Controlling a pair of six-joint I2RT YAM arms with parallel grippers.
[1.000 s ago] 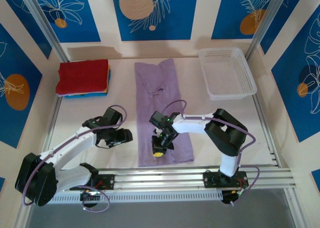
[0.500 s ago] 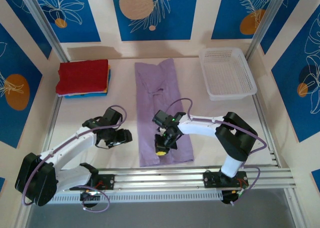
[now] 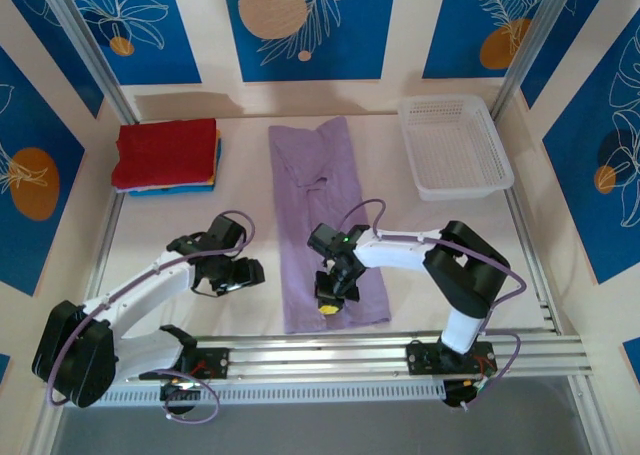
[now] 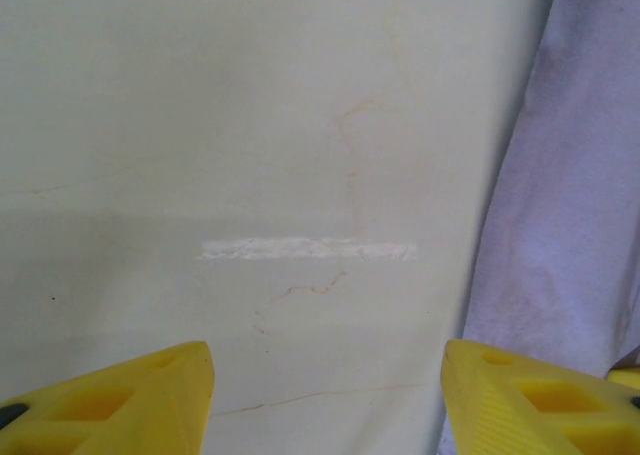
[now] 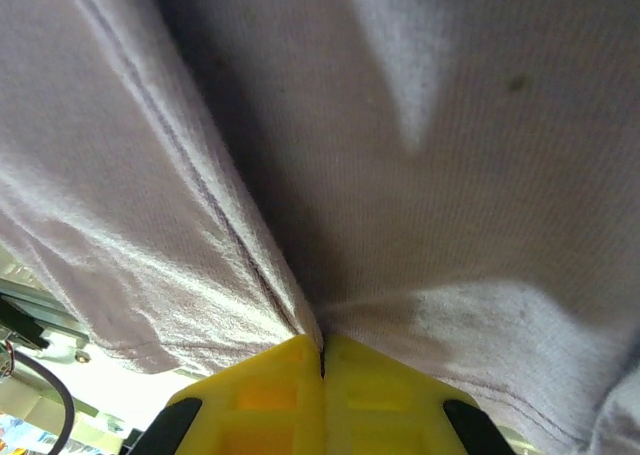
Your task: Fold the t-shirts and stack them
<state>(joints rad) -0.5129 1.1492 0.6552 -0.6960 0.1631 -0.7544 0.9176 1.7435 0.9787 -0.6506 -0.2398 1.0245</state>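
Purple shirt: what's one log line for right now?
right jaws: shut on purple shirt, near end | left jaws: open over table beside shirt | folded stack: far left | basket: far right

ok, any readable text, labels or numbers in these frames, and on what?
None readable. The lavender t-shirt is plain, the folded stack and white basket show no label, the wall panels carry only leaf-and-circle art, and the white streak on the table bears no writing.

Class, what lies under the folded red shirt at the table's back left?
Beneath the red shirt, blue and pale lavender edges of other folded shirts peek out; the rest is covered.
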